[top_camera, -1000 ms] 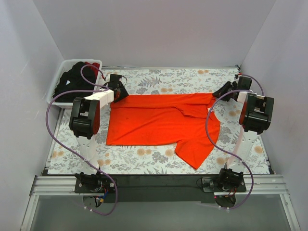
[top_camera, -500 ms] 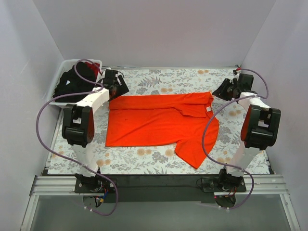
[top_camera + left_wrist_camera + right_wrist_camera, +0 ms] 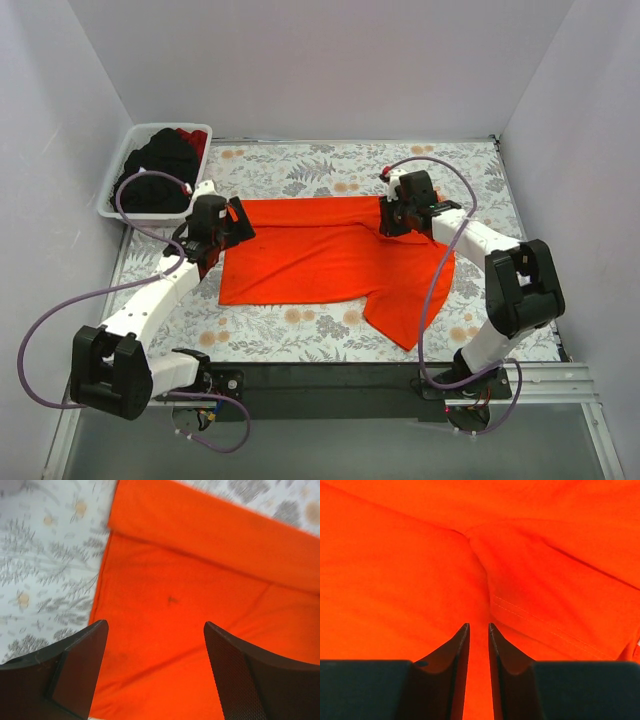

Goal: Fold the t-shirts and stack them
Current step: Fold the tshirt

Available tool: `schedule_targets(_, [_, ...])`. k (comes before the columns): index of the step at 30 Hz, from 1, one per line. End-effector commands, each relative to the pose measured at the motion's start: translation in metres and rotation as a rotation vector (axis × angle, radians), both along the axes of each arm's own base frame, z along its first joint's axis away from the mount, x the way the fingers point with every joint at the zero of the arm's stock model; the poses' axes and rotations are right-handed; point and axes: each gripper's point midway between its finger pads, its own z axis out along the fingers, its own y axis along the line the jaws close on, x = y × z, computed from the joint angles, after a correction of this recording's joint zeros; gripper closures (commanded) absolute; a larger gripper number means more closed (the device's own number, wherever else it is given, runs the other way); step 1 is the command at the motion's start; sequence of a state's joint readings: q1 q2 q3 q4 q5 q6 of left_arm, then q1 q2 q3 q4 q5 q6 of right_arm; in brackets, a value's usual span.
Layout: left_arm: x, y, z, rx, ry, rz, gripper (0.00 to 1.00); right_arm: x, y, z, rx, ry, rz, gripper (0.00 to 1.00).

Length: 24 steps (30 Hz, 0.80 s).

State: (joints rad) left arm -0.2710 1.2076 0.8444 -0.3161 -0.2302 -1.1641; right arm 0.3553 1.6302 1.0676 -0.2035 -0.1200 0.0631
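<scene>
Orange shirt point(image 3: 320, 265) spread flat on floral table point(image 3: 290, 332), left gripper point(image 3: 155, 630) above its left edge, jaws wide apart, right gripper point(image 3: 479, 626) low over its creased right part, jaws a narrow slit apart, grip unclear, dark shirts point(image 3: 155, 178) heaped in white basket point(image 3: 170, 127).

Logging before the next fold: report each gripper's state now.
Left gripper: open, empty, above the orange shirt.
Right gripper: jaws nearly together over the shirt; grip cannot be told.

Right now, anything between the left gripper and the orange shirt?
Nothing visible. The left gripper hangs open directly over the orange shirt at its left edge, with only bare cloth and the floral table below its jaws.
</scene>
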Motion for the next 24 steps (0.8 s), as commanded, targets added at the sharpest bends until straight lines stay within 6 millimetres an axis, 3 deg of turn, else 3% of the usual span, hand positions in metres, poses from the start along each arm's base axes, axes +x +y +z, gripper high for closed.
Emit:
schedule_targets(1, [-0.02, 0.014, -0.019, 0.058, 0.009, 0.018, 0.23, 0.005, 0.008, -0.009, -0.13, -0.013, 0.037, 0.73])
schedule_targets(5, [-0.021, 0.018, -0.021, 0.067, -0.017, 0.04, 0.24, 0.012, 0.014, -0.027, -0.197, 0.01, 0.03, 0.73])
schedule_targets(14, [-0.017, 0.02, -0.023, 0.079, -0.006, 0.049, 0.24, 0.036, 0.008, -0.028, -0.298, -0.025, 0.024, 0.73])
schedule_targets(24, [-0.017, 0.019, -0.028, 0.082, 0.009, 0.042, 0.24, 0.038, 0.005, -0.045, -0.34, 0.008, 0.044, 0.73])
